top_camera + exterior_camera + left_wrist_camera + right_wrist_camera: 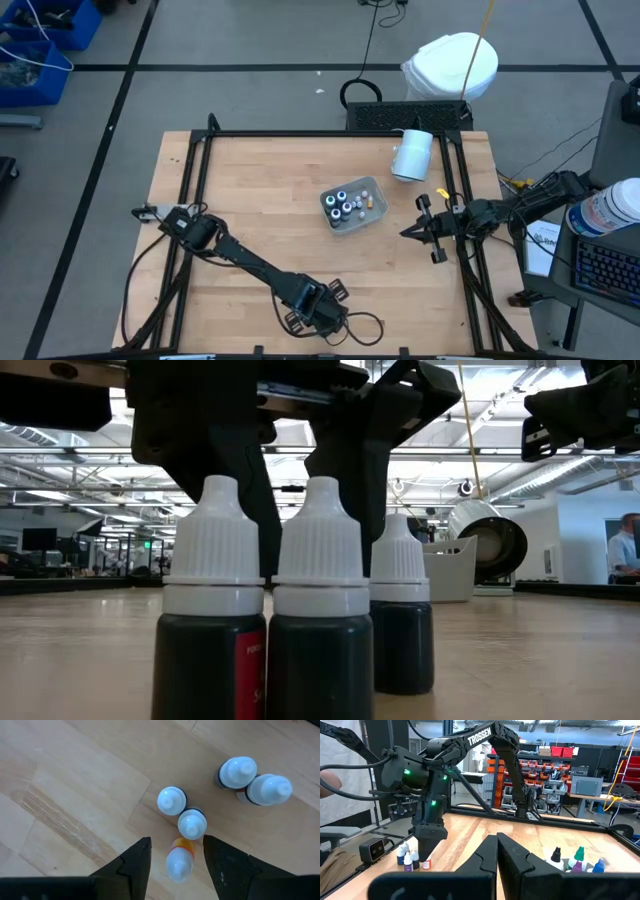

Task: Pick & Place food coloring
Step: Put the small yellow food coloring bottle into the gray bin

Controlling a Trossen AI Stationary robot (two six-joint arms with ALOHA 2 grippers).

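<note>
Overhead, table-level, two wrist views; shared table (260,210).

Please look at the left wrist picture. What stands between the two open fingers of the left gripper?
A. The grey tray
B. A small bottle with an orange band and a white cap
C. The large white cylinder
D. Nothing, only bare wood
B. In the left wrist view the left gripper has its fingers apart, and the orange-banded bottle sits in the gap between them, with four more white-capped bottles beyond it on the table.
</note>
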